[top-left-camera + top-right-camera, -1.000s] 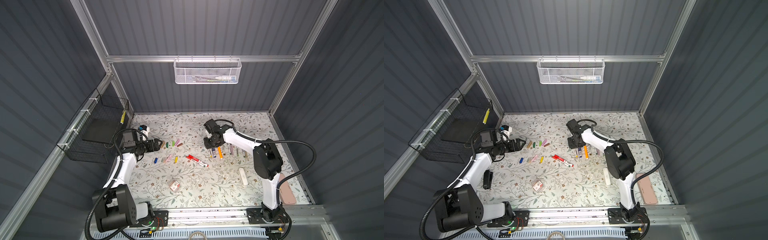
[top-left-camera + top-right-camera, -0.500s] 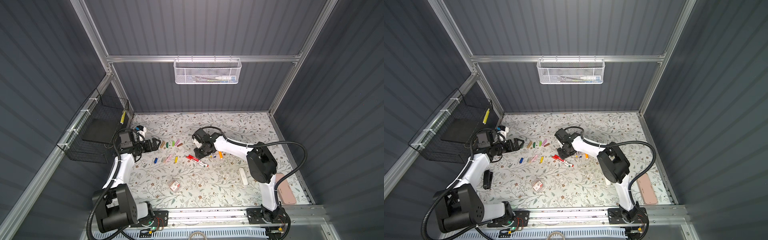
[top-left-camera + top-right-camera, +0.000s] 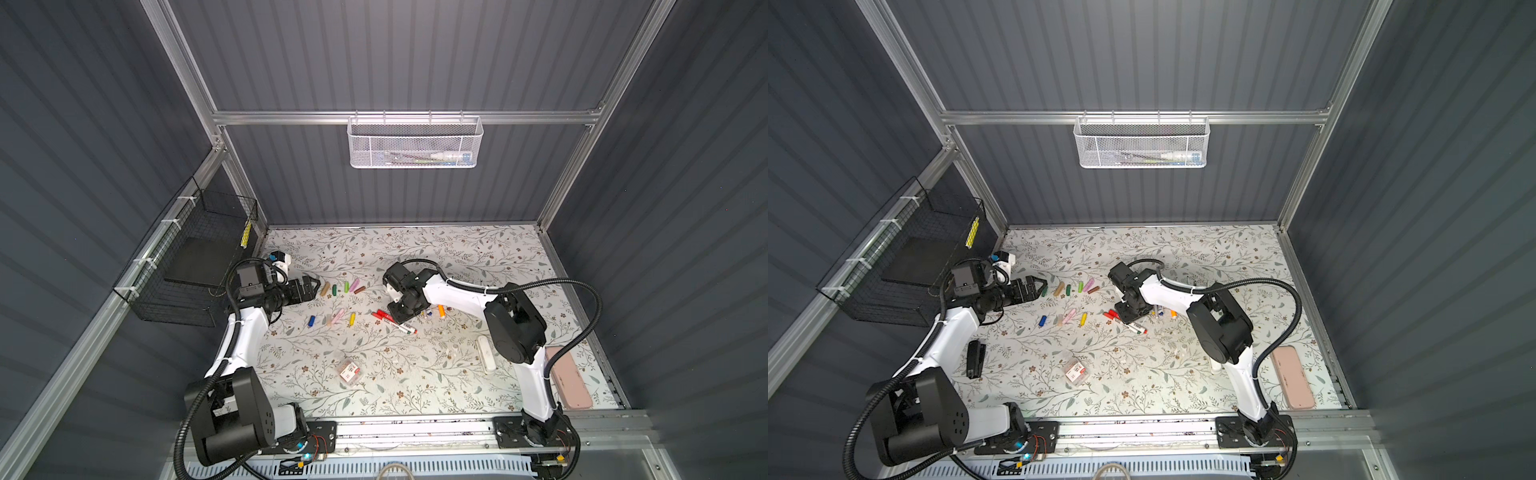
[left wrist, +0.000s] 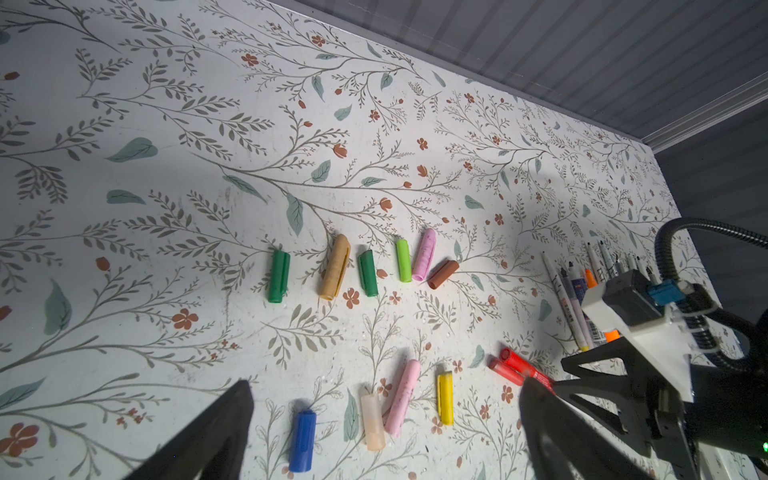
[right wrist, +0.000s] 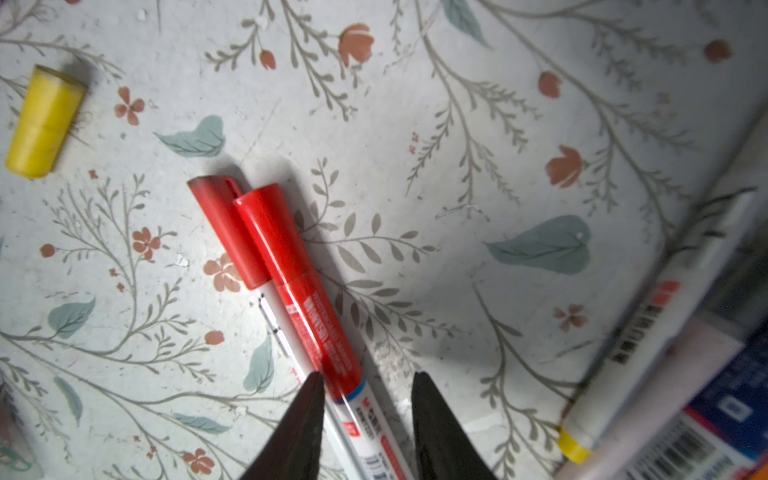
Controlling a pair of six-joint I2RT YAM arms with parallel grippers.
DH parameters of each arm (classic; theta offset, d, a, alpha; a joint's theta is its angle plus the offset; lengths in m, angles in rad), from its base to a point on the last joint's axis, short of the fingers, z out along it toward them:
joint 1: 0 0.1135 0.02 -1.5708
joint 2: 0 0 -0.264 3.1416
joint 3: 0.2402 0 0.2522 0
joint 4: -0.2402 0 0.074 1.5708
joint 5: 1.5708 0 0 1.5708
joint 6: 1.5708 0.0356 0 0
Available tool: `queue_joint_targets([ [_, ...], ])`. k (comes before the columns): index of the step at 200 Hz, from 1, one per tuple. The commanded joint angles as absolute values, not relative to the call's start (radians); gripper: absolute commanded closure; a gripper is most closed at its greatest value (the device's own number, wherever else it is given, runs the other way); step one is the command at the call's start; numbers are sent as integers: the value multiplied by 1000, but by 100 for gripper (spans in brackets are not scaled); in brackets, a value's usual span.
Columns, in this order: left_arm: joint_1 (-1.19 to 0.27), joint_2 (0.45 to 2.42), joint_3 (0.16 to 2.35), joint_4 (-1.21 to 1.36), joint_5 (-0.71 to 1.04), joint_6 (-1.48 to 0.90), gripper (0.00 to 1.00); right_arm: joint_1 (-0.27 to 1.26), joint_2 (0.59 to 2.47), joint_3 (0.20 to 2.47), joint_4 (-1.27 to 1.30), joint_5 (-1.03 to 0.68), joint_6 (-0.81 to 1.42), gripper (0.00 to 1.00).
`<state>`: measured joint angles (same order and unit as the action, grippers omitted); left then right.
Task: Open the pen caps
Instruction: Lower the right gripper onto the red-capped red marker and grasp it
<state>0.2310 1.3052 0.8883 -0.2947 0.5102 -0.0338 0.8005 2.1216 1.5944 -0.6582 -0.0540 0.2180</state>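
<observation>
Across the flowered bench (image 3: 415, 249) both my arms are out, so big things first. Left fingers (image 3: 312, 288) hang spread as wide as they go, holding nothing, just beside the far row of loose caps (image 4: 336, 266): greens, tan, pink, brown, with blue, cream, pink and yellow ones lying nearer my left wrist. Those are off already, I reckon.

Right fingers (image 3: 402, 318) sit low over mid-bench, parted a little and pinching nothing yet. From the right wrist, one tip overlaps the white pen (image 5: 282, 332), the other stands clear, and the red marker (image 5: 320, 328) runs up between them. Bare pens (image 4: 575, 299) lie bunched just past my right arm.

Now the bit that matters. Those two pens lie side by side, touching, with their barrels under my right fingers. Their long axis slants away from the tips, and both red caps (image 5: 266, 232) sit at the far end, on my left arm's side.

So right is the nearer arm for a barrel. Left is well apart from those caps. My call is that it would have to cross the bench, take a cap and pull along that axis. Two caps are on, and the rest look done.
</observation>
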Motion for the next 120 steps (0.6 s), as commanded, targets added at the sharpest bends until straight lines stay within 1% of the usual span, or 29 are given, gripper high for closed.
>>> queue_joint_targets([
  [1, 250, 1299, 895, -300, 528, -61, 0, 805, 2149, 1613, -693, -28, 206, 65],
  [25, 251, 1295, 878, -275, 531, -55, 0, 804, 2144, 1592, -672, -11, 195, 67],
  [101, 259, 1297, 893, -295, 537, -66, 0, 801, 2170, 1580, -664, -13, 199, 68],
  [120, 260, 1293, 878, -273, 536, -64, 0, 799, 2171, 1561, -637, -17, 196, 71],
])
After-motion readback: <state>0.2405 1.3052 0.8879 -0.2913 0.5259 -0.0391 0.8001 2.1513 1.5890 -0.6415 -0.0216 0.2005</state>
